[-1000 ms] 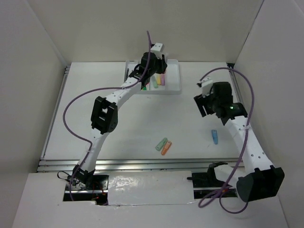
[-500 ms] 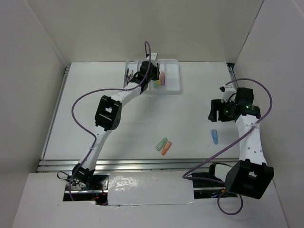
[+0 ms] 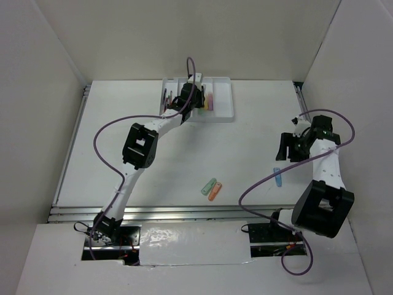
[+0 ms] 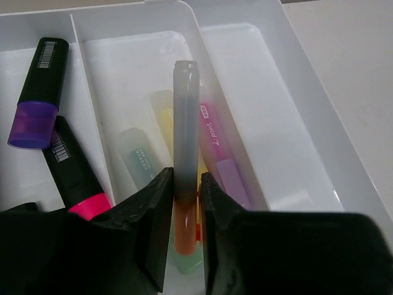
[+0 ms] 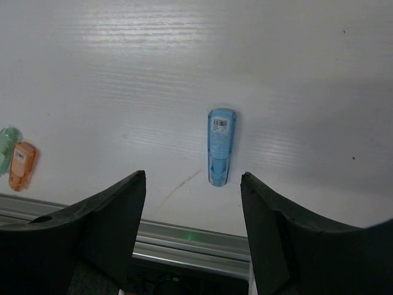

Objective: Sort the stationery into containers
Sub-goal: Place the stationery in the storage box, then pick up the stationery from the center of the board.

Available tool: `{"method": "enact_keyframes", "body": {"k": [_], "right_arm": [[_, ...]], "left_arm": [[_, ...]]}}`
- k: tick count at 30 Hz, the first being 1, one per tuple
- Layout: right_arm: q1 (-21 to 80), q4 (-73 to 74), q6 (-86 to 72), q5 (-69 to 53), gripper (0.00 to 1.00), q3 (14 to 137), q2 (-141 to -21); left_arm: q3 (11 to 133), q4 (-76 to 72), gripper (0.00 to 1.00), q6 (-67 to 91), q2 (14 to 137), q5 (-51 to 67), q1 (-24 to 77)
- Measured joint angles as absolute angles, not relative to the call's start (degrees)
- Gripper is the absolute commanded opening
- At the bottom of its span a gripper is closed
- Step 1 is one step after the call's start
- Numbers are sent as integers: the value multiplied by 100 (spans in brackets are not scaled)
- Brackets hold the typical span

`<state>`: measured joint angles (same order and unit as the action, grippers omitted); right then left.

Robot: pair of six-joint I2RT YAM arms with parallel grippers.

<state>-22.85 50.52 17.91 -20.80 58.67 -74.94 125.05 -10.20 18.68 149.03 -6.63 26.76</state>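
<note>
The left gripper [image 4: 185, 198] is clamped narrowly on a grey-bodied marker [image 4: 185, 135] with an orange lower end. It holds the marker lengthwise over the white tray [image 4: 305, 129], above the compartment where a pale green marker [image 4: 137, 161], a yellow one [image 4: 163, 114] and a pink one [image 4: 216, 153] lie. In the next compartment to the left are a purple-capped highlighter [image 4: 38, 86] and a pink-capped highlighter [image 4: 75, 178].

Compared with a second ago, the left wrist sits lower and closer to the tray at the far middle of the table [image 3: 110, 123], and the arm's elbow has shifted slightly right and far.

The right gripper [image 5: 191, 183] has swung from the far-centre side toward the right and nearer edge. Its jaws stand wide apart, holding nothing, well above the table, near a blue marker [image 5: 221, 146] that lies on it.

The blue marker, a green marker [image 3: 209, 186] and an orange marker [image 3: 215, 192] lie where they did before; the last two touch side by side at the near middle.
</note>
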Motion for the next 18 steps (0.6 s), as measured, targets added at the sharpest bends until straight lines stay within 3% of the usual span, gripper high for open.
{"method": "enact_keyframes", "body": {"k": [5, 13, 18], "right_arm": [[-2355, 5059, 1894, -1857, 69, 5839, -7603], [-2405, 5022, 1942, -1450, 67, 5655, -7614], [-2423, 4934, 2049, -1264, 63, 5520, -7594]], "left_arm": [[12243, -875, 50, 1977, 14796, -650, 2676], [11867, -434, 59, 2095, 14328, -519, 2668], [11378, -421, 67, 2121, 13334, -287, 2670]]}}
